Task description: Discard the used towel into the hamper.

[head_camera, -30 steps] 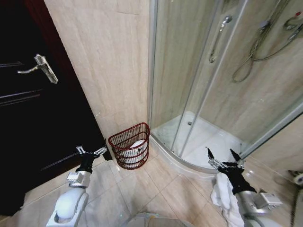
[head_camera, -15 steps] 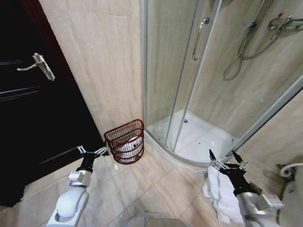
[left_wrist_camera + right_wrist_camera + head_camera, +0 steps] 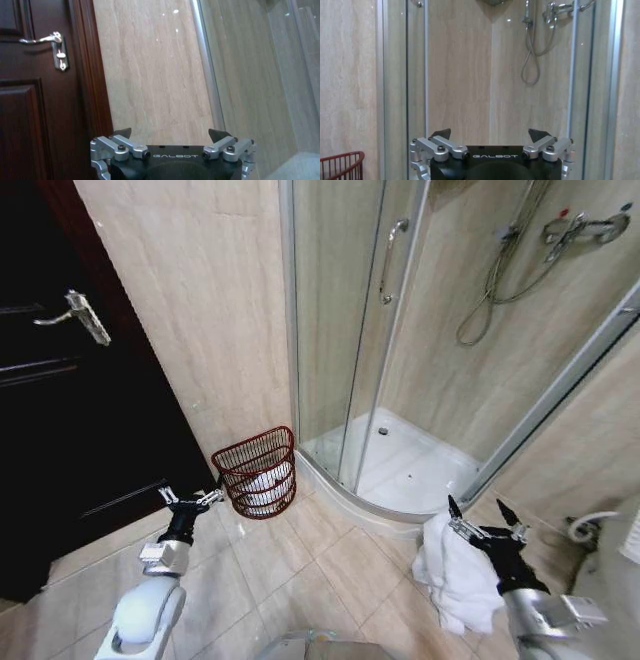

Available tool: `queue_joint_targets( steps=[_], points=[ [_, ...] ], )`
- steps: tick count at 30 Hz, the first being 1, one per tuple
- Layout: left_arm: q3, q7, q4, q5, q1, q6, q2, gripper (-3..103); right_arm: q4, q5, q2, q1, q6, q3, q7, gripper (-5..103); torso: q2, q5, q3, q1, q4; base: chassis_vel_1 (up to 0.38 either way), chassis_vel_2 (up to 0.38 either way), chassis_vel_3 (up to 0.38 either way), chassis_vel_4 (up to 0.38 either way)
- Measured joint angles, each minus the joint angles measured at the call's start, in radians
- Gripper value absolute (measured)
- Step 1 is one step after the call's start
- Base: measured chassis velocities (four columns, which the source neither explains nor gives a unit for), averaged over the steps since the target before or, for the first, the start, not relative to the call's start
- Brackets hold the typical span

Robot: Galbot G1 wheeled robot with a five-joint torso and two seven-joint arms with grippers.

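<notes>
From my head camera, the hamper (image 3: 256,472) stands on the tiled floor (image 3: 330,570) against the beige wall (image 3: 200,310), in the corner between the dark wooden door (image 3: 60,430) and the curved base of the glass shower cabin (image 3: 400,470). Something white lies inside it. My left gripper (image 3: 190,500) hangs low just beside the hamper, on the door side, its fingers spread apart with nothing between them. My right gripper (image 3: 488,524) is well apart from the hamper, in front of the shower base, fingers likewise spread. The white towel (image 3: 455,575) lies heaped on the floor beside and under that wrist; the fingertips themselves are bare.

From my left wrist, my left gripper (image 3: 170,134) points at the wall strip between the door with its metal handle (image 3: 52,48) and the shower frame, fingers apart and empty.

From my right wrist, my right gripper (image 3: 490,134) faces the shower glass and the hose (image 3: 532,48) behind it, fingers apart. The hamper's (image 3: 340,165) red rim shows at the corner of this view.
</notes>
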State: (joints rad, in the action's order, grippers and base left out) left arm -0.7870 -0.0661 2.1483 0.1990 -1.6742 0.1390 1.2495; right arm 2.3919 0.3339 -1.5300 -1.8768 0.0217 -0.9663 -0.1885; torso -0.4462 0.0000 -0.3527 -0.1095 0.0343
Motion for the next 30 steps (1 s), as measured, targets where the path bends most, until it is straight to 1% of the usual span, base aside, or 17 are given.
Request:
queue_joint_targets(
  steps=[4,8,24,30],
  points=[
    [-0.005,0.000,0.001,0.014,0.014,-0.007,-0.008,100,-0.003,0.004,-0.005,0.006,-0.003,-0.005,0.000,100,0.000,-0.0002,0.000,0.000,0.0000,0.011,-0.103,-0.013,0.104],
    [0.024,0.000,-0.004,0.017,0.030,-0.025,-0.007,100,-0.021,0.000,-0.013,0.033,0.011,-0.006,-0.001,100,0.000,-0.0001,0.000,0.000,0.0000,0.002,-0.108,-0.003,0.107],
    [0.075,0.001,-0.020,0.014,0.044,-0.026,0.002,100,-0.063,0.018,-0.020,0.059,0.023,-0.061,0.004,100,0.000,-0.0001,0.000,0.000,0.0000,0.003,-0.121,0.002,0.125],
    [0.073,0.000,-0.023,0.013,0.038,-0.021,0.004,100,-0.073,0.023,-0.017,0.057,0.017,-0.065,0.002,100,0.000,-0.0003,0.000,0.000,0.0000,-0.096,-0.212,0.093,0.211]
  ],
)
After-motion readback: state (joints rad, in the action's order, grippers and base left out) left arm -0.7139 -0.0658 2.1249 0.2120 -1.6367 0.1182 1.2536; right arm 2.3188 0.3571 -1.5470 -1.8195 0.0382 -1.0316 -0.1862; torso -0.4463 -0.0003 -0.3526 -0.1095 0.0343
